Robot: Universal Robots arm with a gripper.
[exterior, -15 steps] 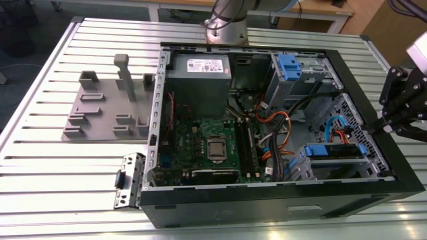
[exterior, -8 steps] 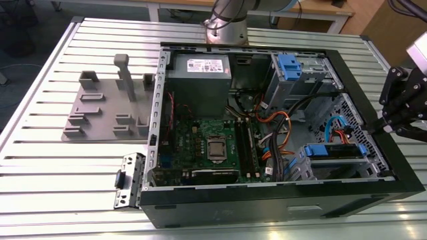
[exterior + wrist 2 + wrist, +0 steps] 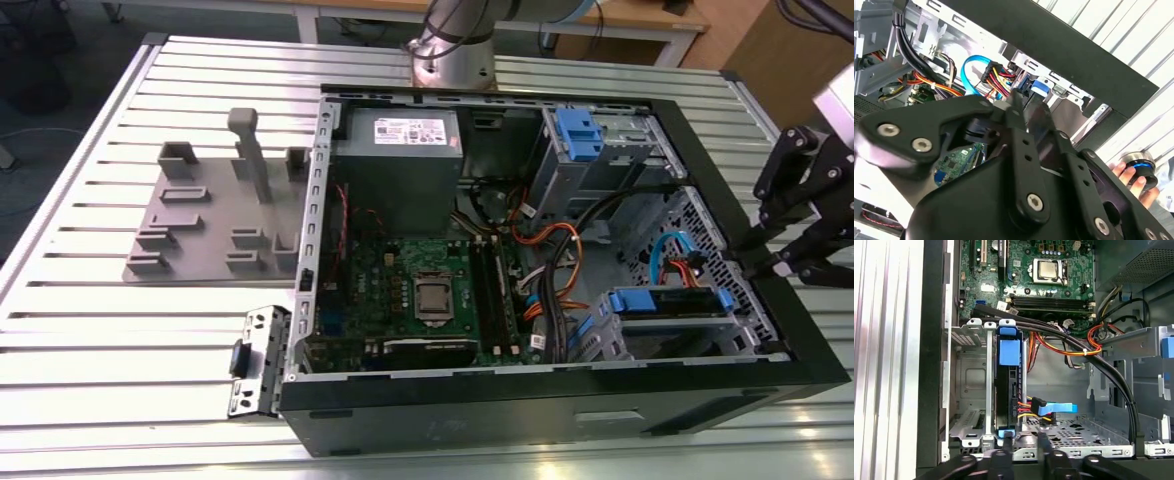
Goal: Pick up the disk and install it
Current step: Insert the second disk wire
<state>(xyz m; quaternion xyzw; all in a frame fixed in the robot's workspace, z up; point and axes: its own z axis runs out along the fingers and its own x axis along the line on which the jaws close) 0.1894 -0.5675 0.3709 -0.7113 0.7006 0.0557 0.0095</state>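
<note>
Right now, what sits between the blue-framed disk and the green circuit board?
In the first wrist view, a bundle of black cables crosses between the disk, standing in its metal cage, and the motherboard.

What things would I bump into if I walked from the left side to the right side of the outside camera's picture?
Grey plastic stand → small metal bracket → grey power box → green circuit board → orange cables → disk in its blue frame → gripper.

disk [image 3: 1007, 390] mostly hidden in bay, tool [image 3: 1021, 447] cut off by edge
</note>
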